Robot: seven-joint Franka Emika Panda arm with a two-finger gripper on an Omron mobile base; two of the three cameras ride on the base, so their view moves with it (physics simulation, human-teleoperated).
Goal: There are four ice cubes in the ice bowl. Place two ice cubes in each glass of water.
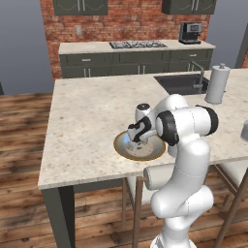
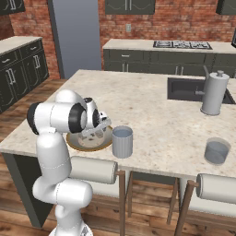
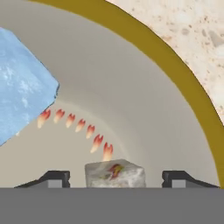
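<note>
Hand (image 3: 114,179) spread around ice cube (image 3: 114,174) in ice bowl (image 3: 144,48).

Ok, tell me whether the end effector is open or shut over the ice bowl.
Open: in the hand view the end effector's fingertips stand apart on either side of an ice cube, inside the ice bowl.

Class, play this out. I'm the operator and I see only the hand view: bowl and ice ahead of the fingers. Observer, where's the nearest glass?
Observer: The nearest glass stands right beside the bowl, on the arm's right.
Operator: And the second one?
Observer: The second glass is farther right, near the same front edge of the counter.
Operator: Anything tall around?
Observer: A white canister by the sink, behind both glasses.
</note>
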